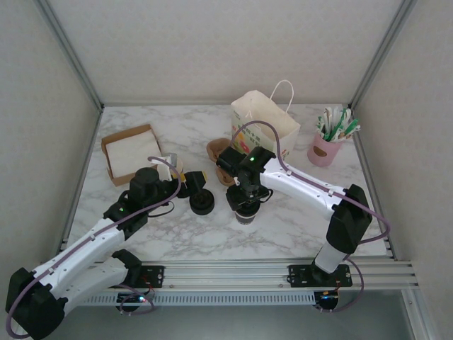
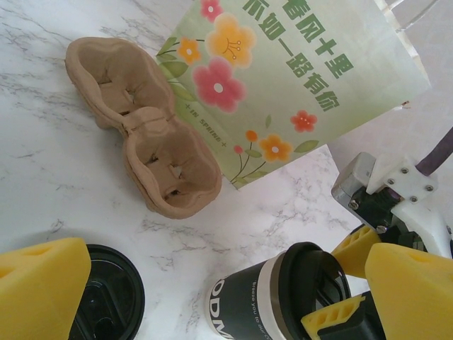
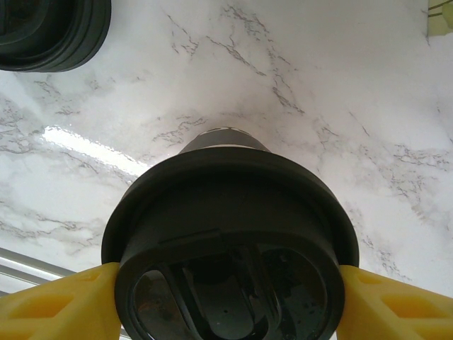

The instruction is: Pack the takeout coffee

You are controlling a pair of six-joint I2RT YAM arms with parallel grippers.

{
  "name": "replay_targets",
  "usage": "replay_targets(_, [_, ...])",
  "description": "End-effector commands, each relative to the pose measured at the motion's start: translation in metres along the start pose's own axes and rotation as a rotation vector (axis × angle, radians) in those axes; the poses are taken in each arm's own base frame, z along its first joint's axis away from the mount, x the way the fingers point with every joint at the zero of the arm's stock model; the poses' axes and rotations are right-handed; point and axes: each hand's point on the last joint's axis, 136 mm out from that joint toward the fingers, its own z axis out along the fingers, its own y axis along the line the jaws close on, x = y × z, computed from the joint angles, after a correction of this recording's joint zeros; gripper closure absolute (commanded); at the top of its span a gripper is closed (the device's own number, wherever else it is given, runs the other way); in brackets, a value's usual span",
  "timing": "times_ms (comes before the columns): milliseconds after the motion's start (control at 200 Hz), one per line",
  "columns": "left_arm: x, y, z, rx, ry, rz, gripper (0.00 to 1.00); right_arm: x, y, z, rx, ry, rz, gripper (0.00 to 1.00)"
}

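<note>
Where the takeout coffee (image 3: 226,234) stands: upright on the marble table (image 3: 297,85), between the fingers of the right gripper (image 3: 226,315).
Right grip: we see the yellow fingers (image 3: 56,308) pressed against the black lid's rim on either side, closed on the cup. Their tips are in view at the lid's sides.
Fingers of the left gripper (image 2: 226,283): spread wide and holding nothing. We see only the two yellow pads (image 2: 39,287) at the frame's lower corners.
Hidden from above: in the top view the right wrist covers the lid, so only the lower wall of the cup (image 1: 246,216) shows below it.
Cup wall: from the right wrist the lid hides almost all of it. The left wrist view shows the cup (image 2: 276,297) side-on, with a dark wall and white lettering cut off at the bottom edge, which we cannot read in full.
Black lids (image 2: 106,301): just inside one left finger and partly behind it. We cannot count them there. The right wrist view shows a ribbed stack (image 3: 53,32), well beyond the right fingers and cropped by the corner.
Paper bag (image 2: 297,71): beyond the left fingers, flower-printed, its top partly out of frame. The top view adds its handle (image 1: 283,92).
Cup carrier (image 2: 141,127): two empty wells, beyond the left fingers at the bag's foot. From above it is half hidden behind the right arm.
</note>
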Motion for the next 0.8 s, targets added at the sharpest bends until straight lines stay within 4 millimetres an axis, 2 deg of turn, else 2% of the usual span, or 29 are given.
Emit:
replay_targets(0, [-0.0038,-0.003,0.0002,0.011,-0.024,0.022,0.0,0.0056,-0.0014,0.0018,0.0,0.04,0.003,0.3])
replay_targets(791, [-0.0036,-0.0027,0.0005,0.011,-0.024,0.019,0.0,0.0111,-0.0036,0.0071,0.011,0.062,0.007,0.3])
